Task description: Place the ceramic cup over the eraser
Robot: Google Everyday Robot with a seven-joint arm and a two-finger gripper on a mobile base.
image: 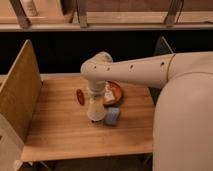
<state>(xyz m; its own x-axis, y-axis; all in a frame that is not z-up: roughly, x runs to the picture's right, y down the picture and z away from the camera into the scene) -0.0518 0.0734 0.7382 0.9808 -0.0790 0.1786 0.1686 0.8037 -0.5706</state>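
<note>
The off-white shape over the middle of the wooden table (pixel 60 132) is my gripper (pixel 96 98). The gripper points straight down from the white arm and hangs over the table. The striped black eraser is hidden; I cannot see it beside or below the gripper. The gripper's fingertips are well above the table surface.
A light blue rectangular pad (pixel 112 116) lies just right of the gripper. A reddish-brown round dish (pixel 117 93) sits behind it. A small dark red oval piece (pixel 80 96) lies to the left. A tall wooden panel (pixel 20 95) stands along the table's left side.
</note>
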